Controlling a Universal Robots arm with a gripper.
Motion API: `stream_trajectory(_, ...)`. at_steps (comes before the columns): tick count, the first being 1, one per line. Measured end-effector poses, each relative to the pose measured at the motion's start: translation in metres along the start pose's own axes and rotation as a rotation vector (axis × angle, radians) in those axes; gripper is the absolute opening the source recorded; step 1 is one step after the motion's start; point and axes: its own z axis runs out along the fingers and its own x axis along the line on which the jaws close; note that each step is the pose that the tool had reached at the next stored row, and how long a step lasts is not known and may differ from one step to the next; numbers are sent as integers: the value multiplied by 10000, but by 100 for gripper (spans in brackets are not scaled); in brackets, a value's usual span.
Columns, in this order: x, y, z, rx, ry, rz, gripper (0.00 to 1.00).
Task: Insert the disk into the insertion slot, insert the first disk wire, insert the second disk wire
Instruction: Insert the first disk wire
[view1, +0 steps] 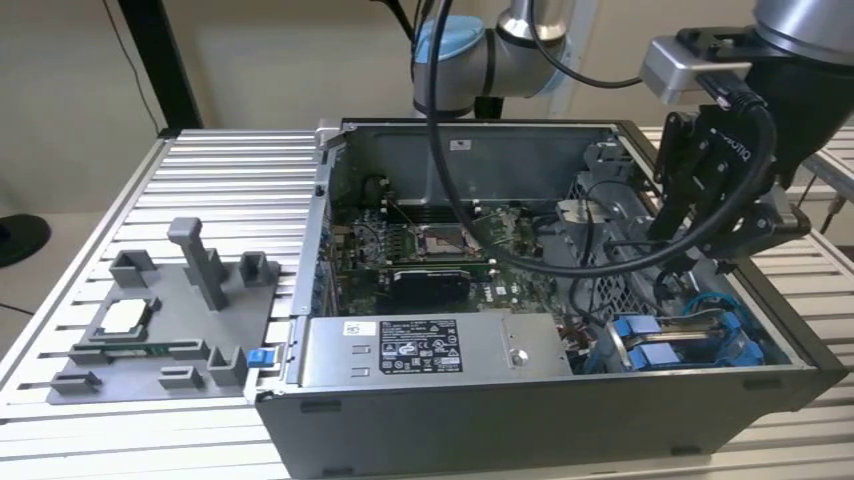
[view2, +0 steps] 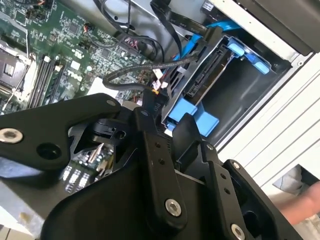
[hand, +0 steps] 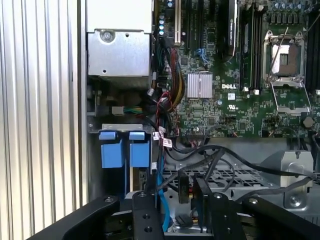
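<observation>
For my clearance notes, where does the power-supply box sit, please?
The power-supply box lies along the case's near wall, to the exterior view's left of the blue drive fittings.

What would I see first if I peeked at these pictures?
Probably the big open computer case in the middle of the exterior view, with its green board full of tiny parts showing inside. Next comes the black pincer, which hangs over the case's side at the exterior view's right, close to some bright blue clips.
</observation>
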Motion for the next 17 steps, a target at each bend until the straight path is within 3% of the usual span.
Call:
stream_trajectory(11,-7,16,20,14,-264,94,100)
stream_trajectory(17,-12,16,22,15,-277,94,100)
